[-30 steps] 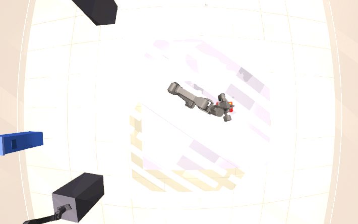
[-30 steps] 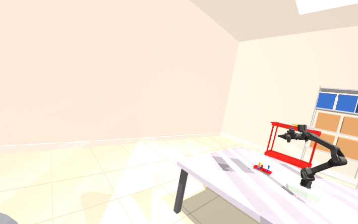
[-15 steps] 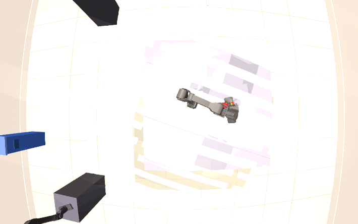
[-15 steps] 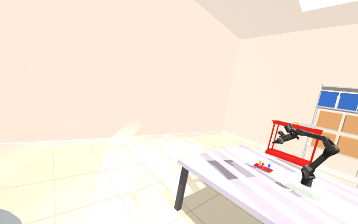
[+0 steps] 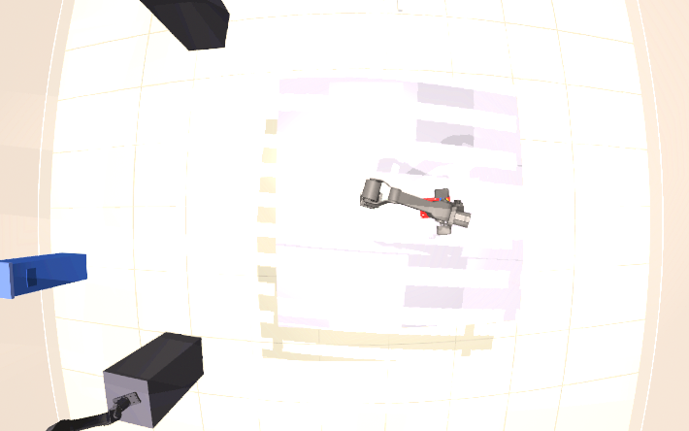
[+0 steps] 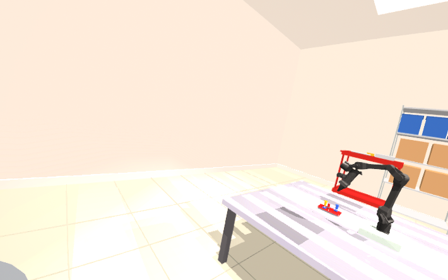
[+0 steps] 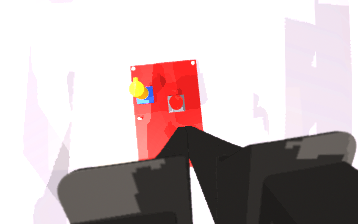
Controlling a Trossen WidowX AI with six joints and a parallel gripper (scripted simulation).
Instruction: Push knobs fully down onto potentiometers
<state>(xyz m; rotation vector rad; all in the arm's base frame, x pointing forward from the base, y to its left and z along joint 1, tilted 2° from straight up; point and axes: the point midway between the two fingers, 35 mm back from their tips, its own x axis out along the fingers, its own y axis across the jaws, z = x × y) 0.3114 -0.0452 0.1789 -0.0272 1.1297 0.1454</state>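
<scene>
The red circuit board (image 5: 423, 214) (image 6: 333, 213) (image 7: 150, 131) stands on the table, partly under the arm in the top view. A yellow knob (image 6: 325, 202) (image 7: 136, 89) stands tall over a blue potentiometer (image 7: 148, 95) near one end. A blue knob (image 6: 337, 207) stands toward the other end; the fingers hide it in the wrist view. A round red part on a grey square (image 7: 176, 102) lies between them. My gripper (image 6: 339, 190) (image 7: 184, 133) is shut and empty, pointing down above the board. I cannot tell how far each knob is from its potentiometer.
The table (image 6: 228, 200) carries a pale green slab (image 6: 380, 239) beside the arm's base. A red rack (image 6: 359, 197) and shelving with blue bins (image 6: 411, 123) and orange bins stand behind. Dark boxes and a blue box (image 5: 55, 274) stand away from the table.
</scene>
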